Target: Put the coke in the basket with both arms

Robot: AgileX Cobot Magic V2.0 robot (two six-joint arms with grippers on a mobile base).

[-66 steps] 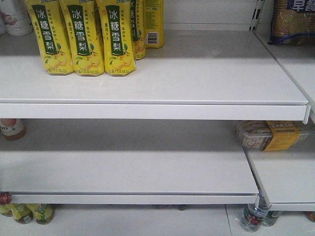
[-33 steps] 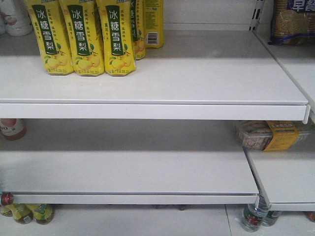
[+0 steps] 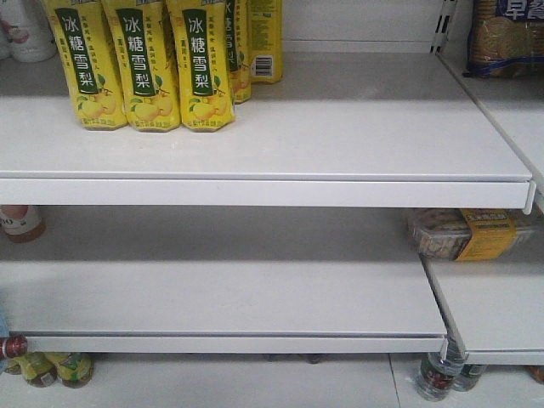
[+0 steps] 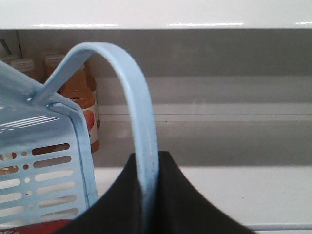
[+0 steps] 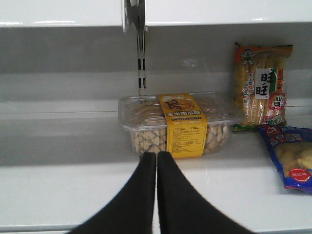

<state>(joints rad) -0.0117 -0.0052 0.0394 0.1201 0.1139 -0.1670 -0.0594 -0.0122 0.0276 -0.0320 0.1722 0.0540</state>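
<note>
In the left wrist view the light blue basket [image 4: 44,180] fills the lower left, its slotted wall toward me. Its hoop handle [image 4: 136,97] arches up and down into my left gripper [image 4: 148,168], which is shut on it, one black finger on each side. A red patch low behind the basket wall [image 4: 36,226] looks like the coke; little of it shows. My right gripper [image 5: 157,158] is shut with nothing in it, hovering over a white shelf just in front of a clear snack box [image 5: 180,122]. Neither gripper shows in the front view.
Orange-brown juice bottles [image 4: 80,97] stand on the shelf behind the basket. A rice-cracker pack [image 5: 261,85] and a blue snack bag [image 5: 290,156] lie right of the snack box. Yellow pear-drink bottles [image 3: 140,64] line the upper shelf's left. Shelf boards overhang both grippers.
In the front view a small red thing at the bottom left edge has shifted slightly, and a pale blue sliver has appeared above it. The shelves and goods are as before.
</note>
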